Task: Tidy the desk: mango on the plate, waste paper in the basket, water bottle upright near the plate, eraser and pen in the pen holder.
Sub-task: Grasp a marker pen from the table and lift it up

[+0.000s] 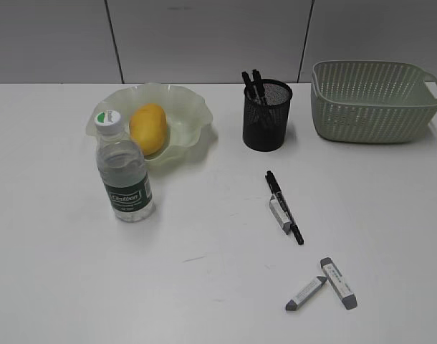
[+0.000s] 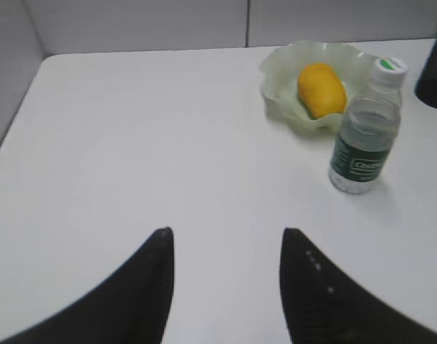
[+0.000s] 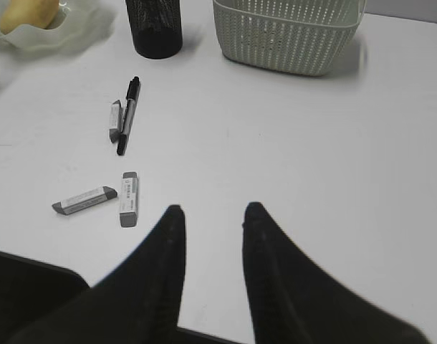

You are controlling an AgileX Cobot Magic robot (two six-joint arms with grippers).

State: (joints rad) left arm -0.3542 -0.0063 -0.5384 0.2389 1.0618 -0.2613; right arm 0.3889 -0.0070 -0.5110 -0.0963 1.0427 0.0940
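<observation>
Desk: we see a plain white tabletop [image 1: 204, 287] with grey wall panels behind it.
Landmark: we take the black mesh pen holder [image 1: 267, 116] as our reference; two dark pens stand in it.
Plate: the pale-green ruffled plate [image 1: 186, 107] sits left of the pen holder, with the mango [image 1: 147, 127] lying in it.
Water bottle: it stands upright [image 1: 124, 172], left of the pen holder and nearer the camera, just in front of the plate.
Basket: the sage-green basket [image 1: 372, 100] sits right of the pen holder.
Pen: a black pen [image 1: 284, 206] lies in front of the pen holder, one grey-white eraser [image 1: 279, 214] touching it.
Erasers: two more [image 1: 338, 282] [image 1: 305, 294] lie farther forward.
Waste paper: we cannot find it.
Left gripper: it hovers [image 2: 226, 287] over bare desk, well left of the pen holder, jaws apart, holding nothing.
Right gripper: it hovers [image 3: 213, 265] over bare desk in front of the pen holder, near the two erasers, jaws apart, empty.
</observation>
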